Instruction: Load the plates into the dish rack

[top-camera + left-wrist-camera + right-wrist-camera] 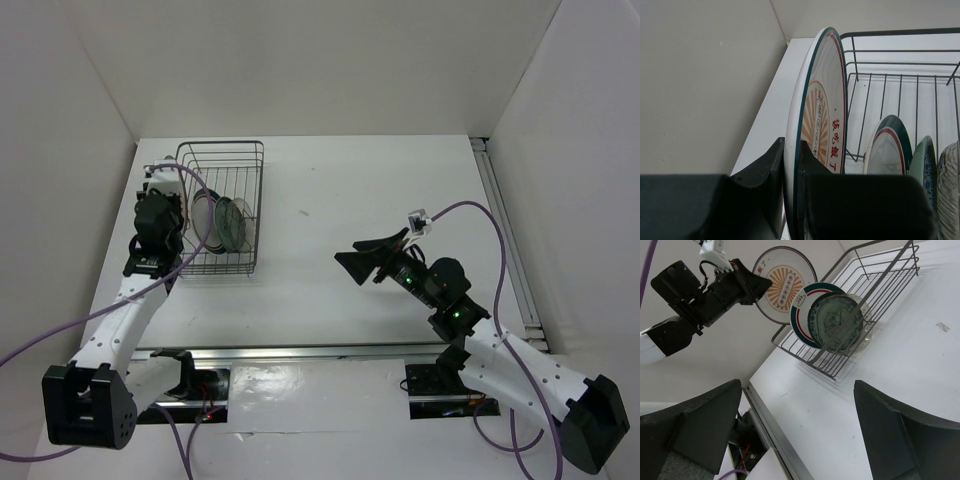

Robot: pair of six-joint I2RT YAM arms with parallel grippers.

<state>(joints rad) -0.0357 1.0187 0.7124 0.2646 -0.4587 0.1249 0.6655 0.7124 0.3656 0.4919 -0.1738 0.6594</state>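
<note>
Left gripper (791,150): I see it clenched on the near rim of the large round plate with the orange sunburst centre (822,100), with 1 black finger (765,170) on each face.
Held plate: it stands upright and edge-on to my left wrist camera, and its top rises above the rack's upper wire. In the top view it sits at the rack's 9 o'clock side. Its bottom edge is above the tines.
Dish rack: the rectangular dark grey wire basket (220,144) lies toward 10 o'clock on the white table (330,180), with its long side running 12 to 6.
Plates in the rack: 3 stand on edge in a row. Nearest the held plate is the larger white plate with a green and red rim ring (887,152). Next come the small teal-patterned plate (922,160) and the small pale grey plate (951,175).
Right gripper (365,262): it is released, with the jaws spread wide and nothing between them. It is over bare table near the centre, well apart from the rack.
Right wrist view: I look across at the rack and see all 4 plates face-on, overlapping one another.
</note>
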